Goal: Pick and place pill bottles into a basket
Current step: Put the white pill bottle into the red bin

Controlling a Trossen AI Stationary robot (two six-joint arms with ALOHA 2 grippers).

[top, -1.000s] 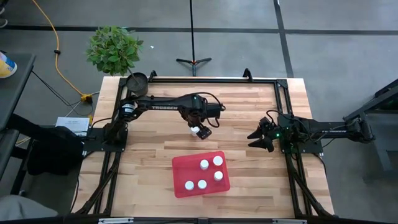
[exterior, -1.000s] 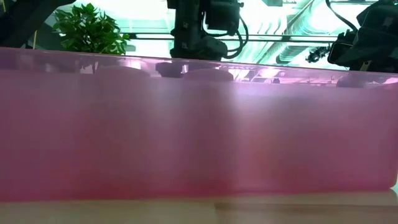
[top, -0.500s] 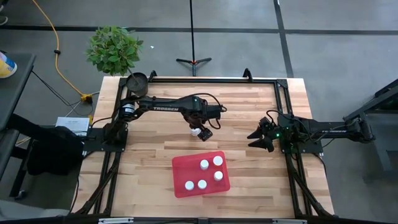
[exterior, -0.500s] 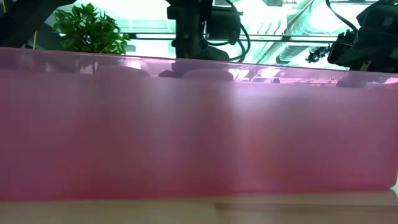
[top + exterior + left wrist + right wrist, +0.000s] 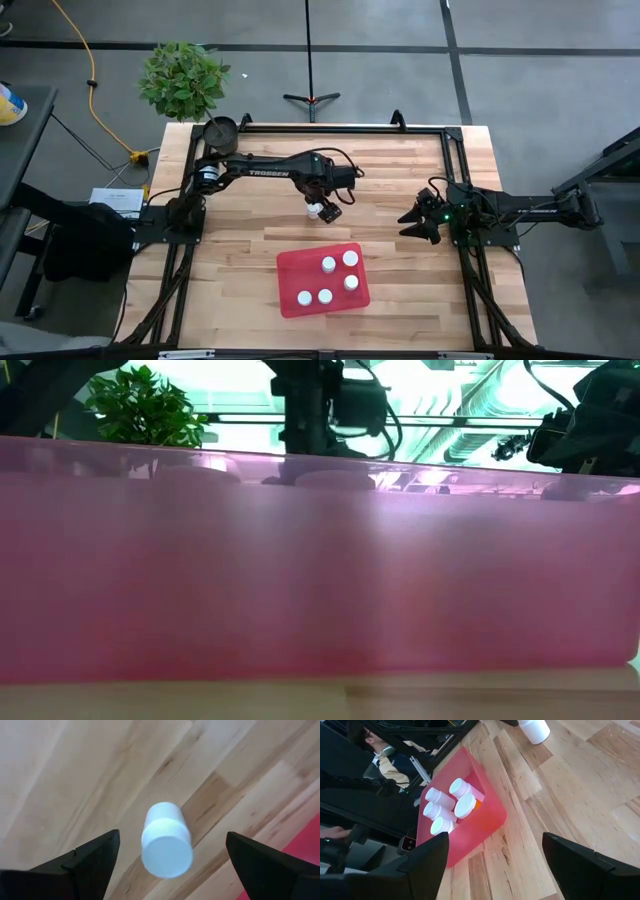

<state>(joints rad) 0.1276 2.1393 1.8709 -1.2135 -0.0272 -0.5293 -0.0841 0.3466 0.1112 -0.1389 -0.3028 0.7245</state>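
Observation:
One white-capped pill bottle [image 5: 166, 840] stands upright on the wooden table, a little beyond the basket's far edge [image 5: 315, 210]. My left gripper [image 5: 172, 834] hangs over it, pointing down and open; its two fingers stand wide on either side of the bottle without touching it. The basket, a shallow red tray [image 5: 300, 268], rests on the table near the front and holds several white-capped pill bottles [image 5: 455, 802], one with an orange body. My right gripper [image 5: 408, 224] waits open at the table's right side.
A dark round pot [image 5: 220, 130] sits at the table's far left corner, with a plant [image 5: 183, 78] in it. In the low view the tray's red wall [image 5: 320, 580] fills most of the picture. A person [image 5: 380, 755] sits to the left of the table.
My left gripper has come down a little over the standing bottle, still open. The bottle and the tray have stayed where they were.

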